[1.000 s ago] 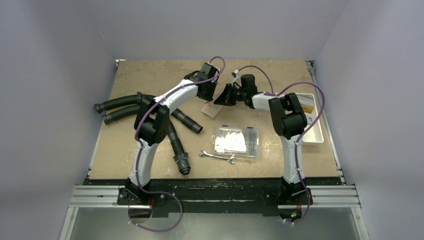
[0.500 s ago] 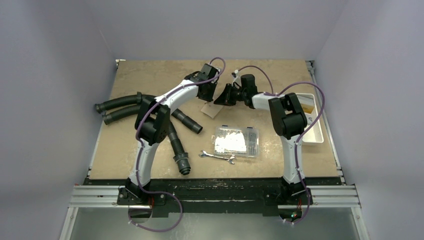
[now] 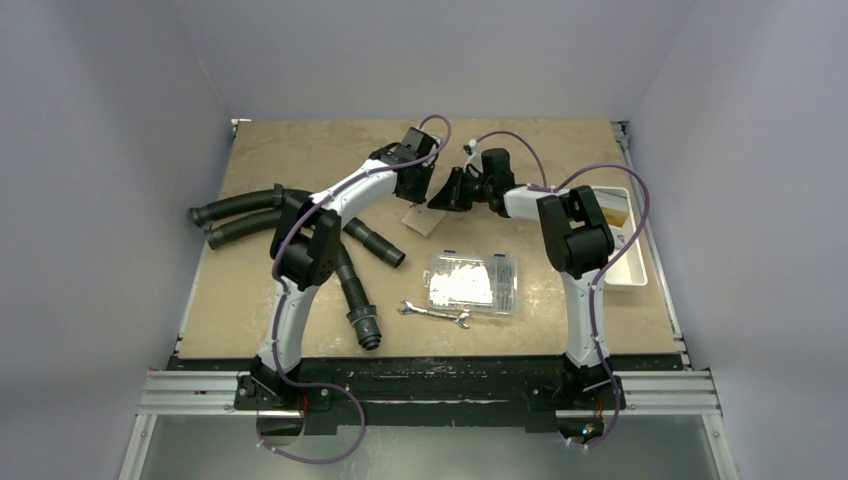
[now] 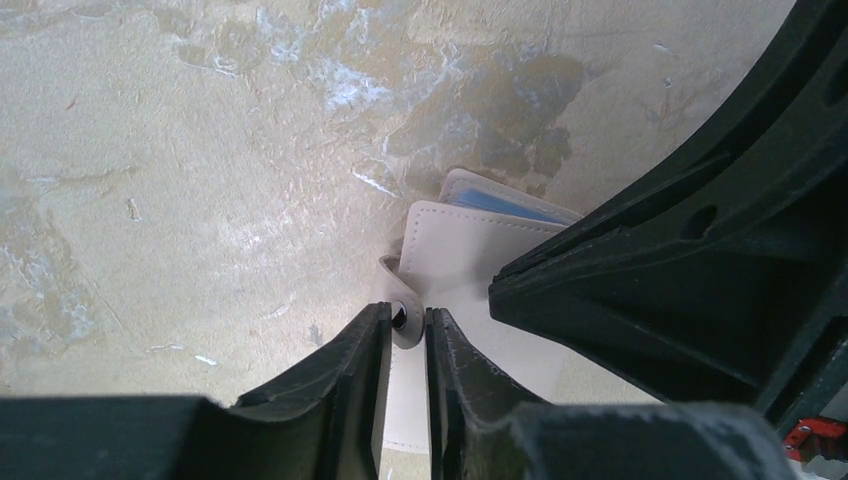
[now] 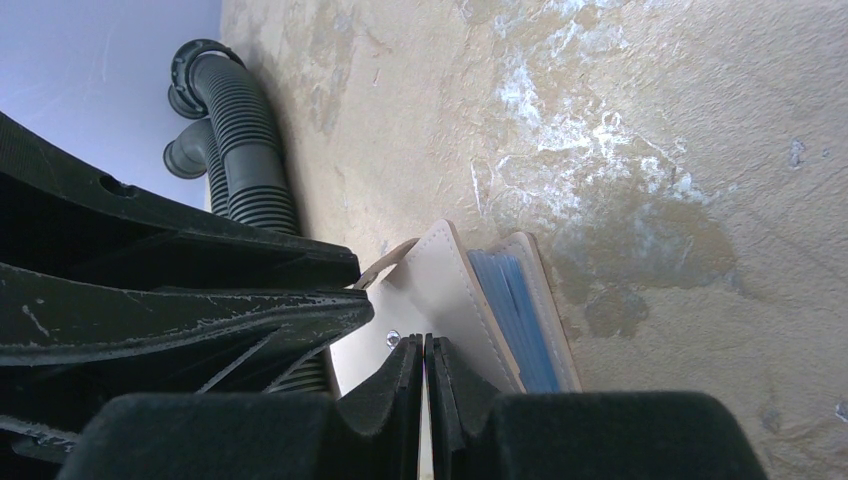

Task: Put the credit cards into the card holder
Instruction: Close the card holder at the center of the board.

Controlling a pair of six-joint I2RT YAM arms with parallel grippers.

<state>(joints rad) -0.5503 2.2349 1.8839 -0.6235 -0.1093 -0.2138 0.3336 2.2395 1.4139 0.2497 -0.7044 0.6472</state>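
The card holder (image 3: 422, 220) is about halfway back on the worktop (image 3: 300, 150), mid-width, with blue plastic sleeves peeking out. The left gripper (image 4: 407, 322) is pinching one end, and the right gripper (image 5: 424, 350) is resting against the cover.

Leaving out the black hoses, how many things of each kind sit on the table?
card holder: 1
clear compartment box: 1
wrench: 1
white tray: 1
Total: 4
The blue plastic sleeves in the card holder overlap too much to count.
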